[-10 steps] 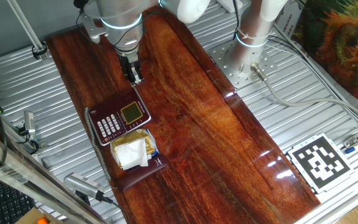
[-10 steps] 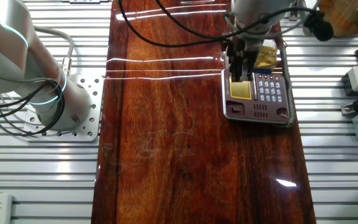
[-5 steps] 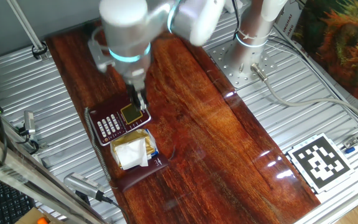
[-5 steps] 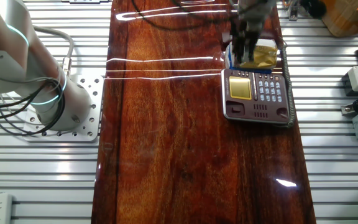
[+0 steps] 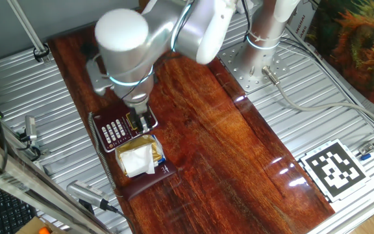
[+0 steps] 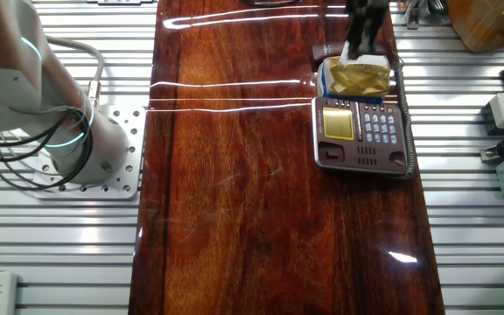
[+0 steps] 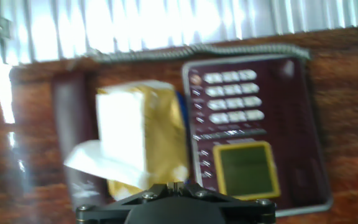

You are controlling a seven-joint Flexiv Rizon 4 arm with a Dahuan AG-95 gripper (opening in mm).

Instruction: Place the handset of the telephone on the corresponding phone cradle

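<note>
The dark red desk phone (image 6: pixel 361 131) with white keys and a gold display (image 7: pixel 246 169) lies near the table's edge. Its cradle (image 7: pixel 300 124) is the bare maroon strip along the side away from the packet; it also shows in the other fixed view (image 6: pixel 361 157). The maroon handset (image 7: pixel 67 124) lies off the phone, partly under a white-and-yellow paper packet (image 7: pixel 142 134). Its grey coiled cord (image 7: pixel 197 51) runs along the phone. My gripper (image 7: pixel 176 185) hovers over the packet's edge beside the display, jaws together and empty. It also shows in both fixed views (image 5: pixel 141 123) (image 6: pixel 360 44).
The phone, packet (image 5: pixel 137 158) and handset (image 5: pixel 149 182) sit at the near left edge of the wooden table (image 5: pixel 226 149). Ribbed metal surrounds it. The arm's base (image 5: pixel 265 32) stands at the back. A tag board (image 5: pixel 335 168) lies right.
My gripper has moved from beyond the phone's far side, across the display, to over the packet's edge. The phone, packet and handset have not moved.
</note>
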